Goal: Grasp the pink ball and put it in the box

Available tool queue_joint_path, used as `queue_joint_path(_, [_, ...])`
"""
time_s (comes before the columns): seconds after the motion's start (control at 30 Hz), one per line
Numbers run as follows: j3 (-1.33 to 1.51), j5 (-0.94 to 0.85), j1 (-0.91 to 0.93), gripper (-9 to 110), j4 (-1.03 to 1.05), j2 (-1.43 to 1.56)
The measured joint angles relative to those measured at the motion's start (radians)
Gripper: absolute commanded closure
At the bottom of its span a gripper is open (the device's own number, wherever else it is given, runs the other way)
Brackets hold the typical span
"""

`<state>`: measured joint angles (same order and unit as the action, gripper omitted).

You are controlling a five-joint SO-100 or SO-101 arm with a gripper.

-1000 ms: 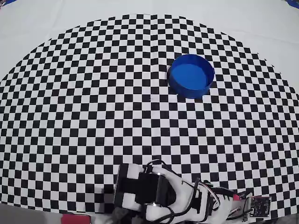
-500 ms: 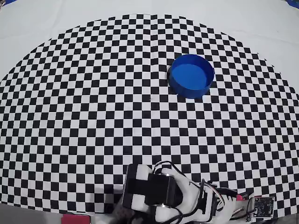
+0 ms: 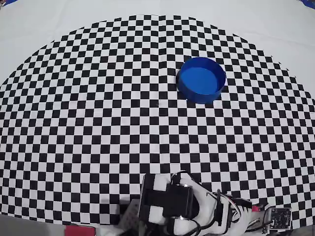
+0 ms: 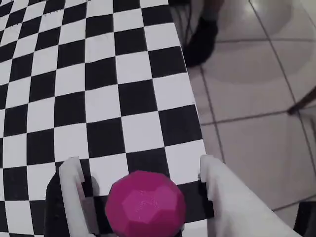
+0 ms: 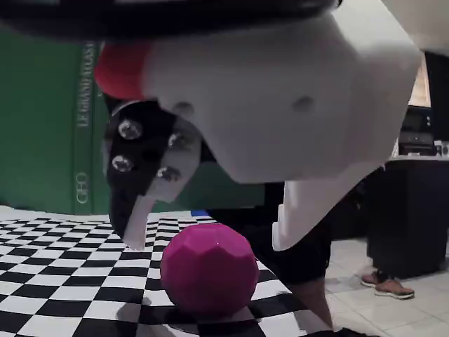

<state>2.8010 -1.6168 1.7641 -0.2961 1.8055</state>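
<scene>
Checkered black-and-white cloth (image 3: 98, 123) over the table, tiled floor (image 4: 256, 98) past its edge in the wrist view, green wall or banner (image 5: 49, 119) behind in the fixed view. Somebody's shoes (image 5: 384, 284) standing off to the side over there too.

Over the last second, arm (image 3: 182, 206) slid a bit rightward along the near edge of the cloth in the overhead view, so now sitting more directly over the ball. Blue box (image 3: 201, 79) hasn't budged, well apart from the arm, far across the cloth, and empty.

Gripper (image 4: 140, 170) about half open, nothing clamped yet. Pink ball (image 4: 145, 205) resting on the cloth right by the table's near edge, between the two white fingers (image 4: 74, 182), with a gap visible either side. Same story from the low fixed view: ball (image 5: 209, 267) on the cloth, fingertips hanging to either side, not touching.

Looks like the approach is basically lined up, so probably just a little more descent and a squeeze left before the carry to the box.

Writing: vertical pale lettering on the green, too blurry to read properly, something like "LE GRAND..." maybe. No labels readable elsewhere.
</scene>
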Motion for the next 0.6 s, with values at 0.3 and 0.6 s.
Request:
queue_joint_path(0.3, [-0.014,0.0,0.0,74,-0.003,-0.029])
queue_joint_path(0.6, [-0.015,0.0,0.0,74,-0.032,-0.066])
